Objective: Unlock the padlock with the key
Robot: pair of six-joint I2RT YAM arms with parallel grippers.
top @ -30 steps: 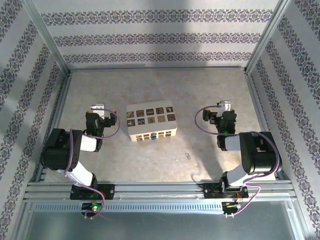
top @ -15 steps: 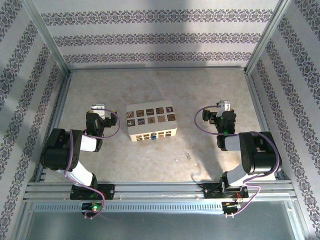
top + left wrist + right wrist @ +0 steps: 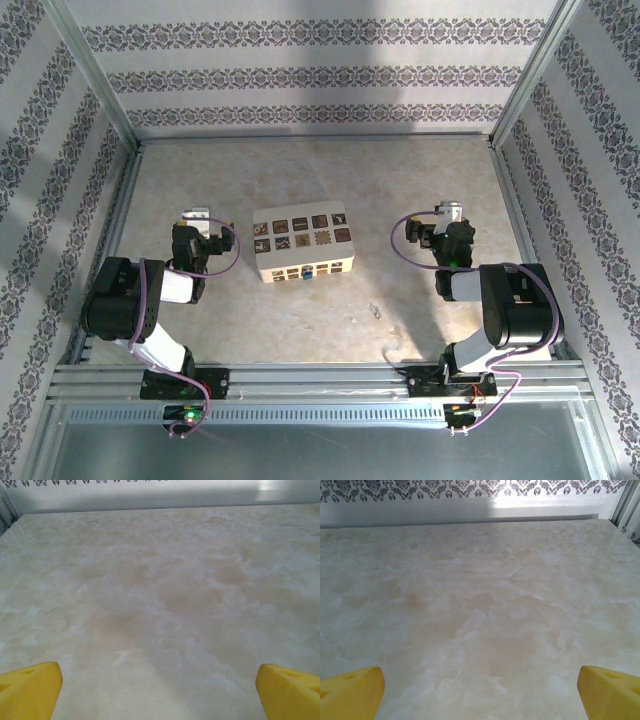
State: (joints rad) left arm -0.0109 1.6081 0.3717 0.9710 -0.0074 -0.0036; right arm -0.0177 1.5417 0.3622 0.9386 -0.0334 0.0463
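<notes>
From above, the tiny blue-bodied padlock sits on the near face of the cream box with dark square tiles. What seems to be the thin silvery key lies on the marbled beige table nearby. The left gripper and right gripper flank the box.

In the left wrist view, the yellow fingertips are spread wide and hold nothing.

In the right wrist view, the yellow fingertips are likewise wide apart and empty.

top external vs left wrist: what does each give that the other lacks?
Top external: the cream box with the blue padlock at its near side, and the key lying on the table, apart from the box. Left wrist: a close look at the yellow pads, with the left jaws wide apart and holding nothing. Both: the marbled table surface.
</notes>
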